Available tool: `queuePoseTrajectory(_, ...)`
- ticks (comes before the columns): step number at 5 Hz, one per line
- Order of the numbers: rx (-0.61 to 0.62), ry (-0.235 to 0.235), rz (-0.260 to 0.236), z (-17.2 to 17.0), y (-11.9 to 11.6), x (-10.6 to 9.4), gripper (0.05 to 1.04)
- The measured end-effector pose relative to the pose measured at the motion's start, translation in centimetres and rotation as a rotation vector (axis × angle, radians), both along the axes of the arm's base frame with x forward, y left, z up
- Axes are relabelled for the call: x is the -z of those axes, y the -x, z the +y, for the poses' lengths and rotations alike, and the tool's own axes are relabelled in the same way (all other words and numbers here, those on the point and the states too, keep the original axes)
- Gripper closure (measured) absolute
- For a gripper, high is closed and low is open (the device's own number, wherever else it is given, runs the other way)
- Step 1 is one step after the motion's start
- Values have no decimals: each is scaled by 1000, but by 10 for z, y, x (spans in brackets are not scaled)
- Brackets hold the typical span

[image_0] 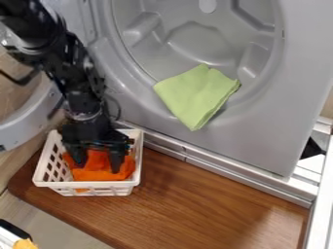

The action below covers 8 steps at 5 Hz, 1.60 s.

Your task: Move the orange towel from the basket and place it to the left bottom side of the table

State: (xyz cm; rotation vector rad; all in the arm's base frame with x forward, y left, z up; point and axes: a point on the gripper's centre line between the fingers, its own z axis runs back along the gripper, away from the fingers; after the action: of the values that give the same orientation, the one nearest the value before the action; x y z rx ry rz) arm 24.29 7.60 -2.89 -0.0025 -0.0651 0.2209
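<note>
The arm [81, 92] I'm running is pretty much all black, kinda shiny on the chunky segments up in the upper left of the frame. It's got a greyish band [84, 116] low down, a thin dark cable [118, 108] looping off its side, and a black two-finger gripper [98, 164].

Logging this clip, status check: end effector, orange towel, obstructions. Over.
End effector open inside white plastic basket, fingers apart at orange towel. Towel bunched, not lifted out. Basket walls close around; green cloth off to the side.
</note>
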Motion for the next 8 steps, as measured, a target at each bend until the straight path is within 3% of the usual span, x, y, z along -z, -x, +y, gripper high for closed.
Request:
queuePoseTrajectory(2, -24, 8, -16, 4, -2, 26, 85)
queuePoseTrajectory(3, -17, 5, 8, 4, 2, 39, 85)
queuePoseTrajectory(4, -26, -6, -3, 6, 0, 42, 119)
queuePoseTrajectory(6, -26, -21, -23, 7, 2, 34, 707)
queuePoseTrajectory(7, -35, -33, -53, 7, 2, 24, 911)
queuePoseTrajectory(8, -38, -42, -55, 8, 3, 15, 985)
